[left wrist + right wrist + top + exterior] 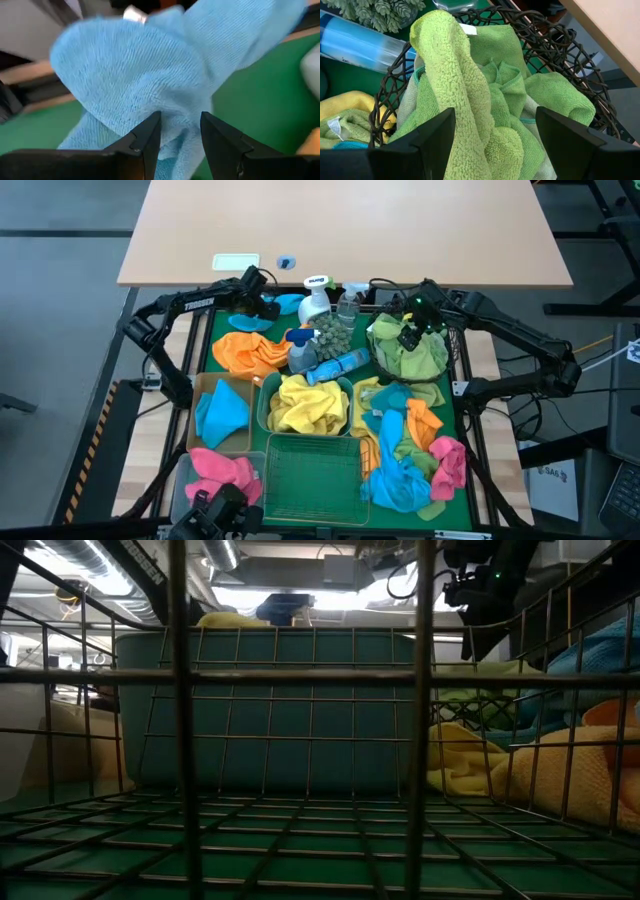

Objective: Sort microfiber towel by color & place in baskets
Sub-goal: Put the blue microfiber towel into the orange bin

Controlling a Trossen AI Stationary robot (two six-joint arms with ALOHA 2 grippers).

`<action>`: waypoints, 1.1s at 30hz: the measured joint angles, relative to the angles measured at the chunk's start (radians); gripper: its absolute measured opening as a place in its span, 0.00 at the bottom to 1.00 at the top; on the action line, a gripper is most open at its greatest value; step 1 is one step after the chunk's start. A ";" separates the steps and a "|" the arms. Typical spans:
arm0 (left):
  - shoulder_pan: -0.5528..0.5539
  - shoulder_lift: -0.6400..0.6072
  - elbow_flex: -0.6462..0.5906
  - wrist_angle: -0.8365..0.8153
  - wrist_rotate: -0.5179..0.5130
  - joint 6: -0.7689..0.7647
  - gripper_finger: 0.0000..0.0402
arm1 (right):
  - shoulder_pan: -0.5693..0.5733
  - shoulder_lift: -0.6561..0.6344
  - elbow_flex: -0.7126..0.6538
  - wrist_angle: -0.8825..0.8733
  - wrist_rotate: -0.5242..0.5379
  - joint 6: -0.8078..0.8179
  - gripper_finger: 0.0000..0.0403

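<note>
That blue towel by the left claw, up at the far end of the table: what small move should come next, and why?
Probably close the fingers. The left gripper stands open with a fold of the light blue towel between its fingers, not pinched. The tan tray already holds a blue towel, so it seems the likely place to carry it. The right gripper hangs open over the green towels in the round black basket.
</note>
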 joint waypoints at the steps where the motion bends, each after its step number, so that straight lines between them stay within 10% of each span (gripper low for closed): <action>1: 0.000 0.014 -0.001 0.000 0.007 -0.005 0.33 | 0.000 0.000 0.000 0.000 0.000 0.000 0.68; 33: 0.001 -0.028 0.056 -0.099 0.054 0.065 0.00 | 0.000 0.000 -0.001 0.000 0.000 0.000 0.68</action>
